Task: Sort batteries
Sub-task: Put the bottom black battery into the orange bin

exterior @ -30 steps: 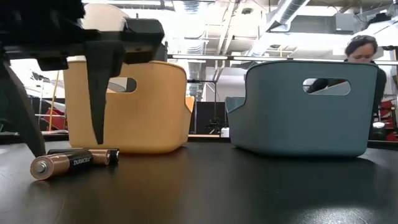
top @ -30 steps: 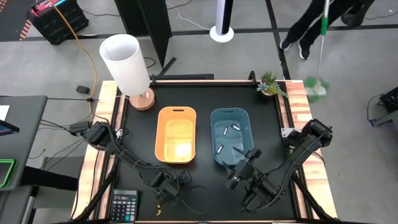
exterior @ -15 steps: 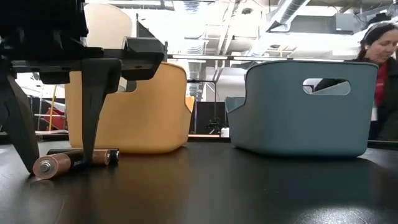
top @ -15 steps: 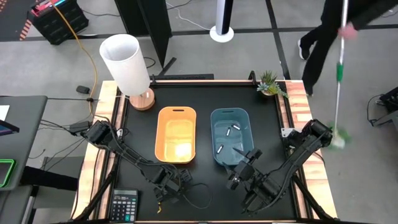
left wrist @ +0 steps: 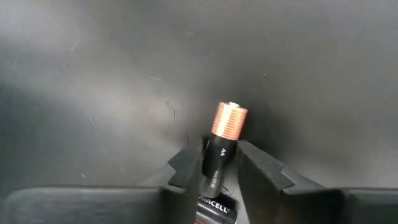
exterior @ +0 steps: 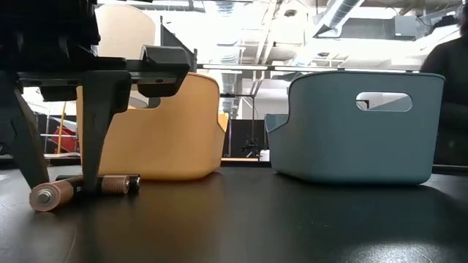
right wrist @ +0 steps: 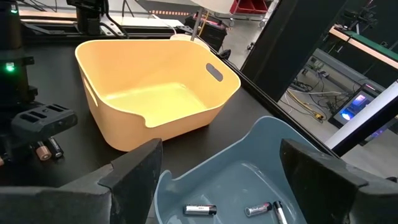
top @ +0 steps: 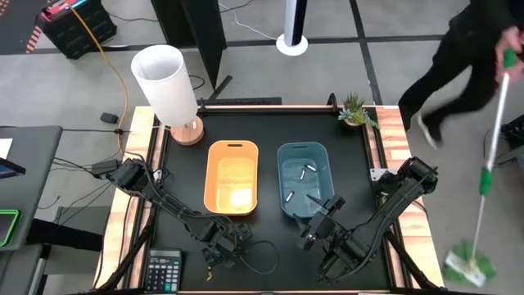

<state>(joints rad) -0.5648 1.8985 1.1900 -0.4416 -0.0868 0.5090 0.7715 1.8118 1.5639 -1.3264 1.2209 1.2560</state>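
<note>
Two batteries lie near the orange bin [exterior: 150, 124]; I see my left gripper [left wrist: 214, 171] straddling the dark copper-ended battery [left wrist: 221, 146], fingers not yet pressed on it. From overhead this is hidden. My right gripper [top: 321, 221] hangs spread over the blue bin [right wrist: 205, 186] holding silver batteries [right wrist: 200, 210].

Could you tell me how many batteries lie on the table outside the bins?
2. Both lie by the orange bin at the left gripper: one battery between its open fingers, the other battery just beside it. The arm may hide more.
</note>
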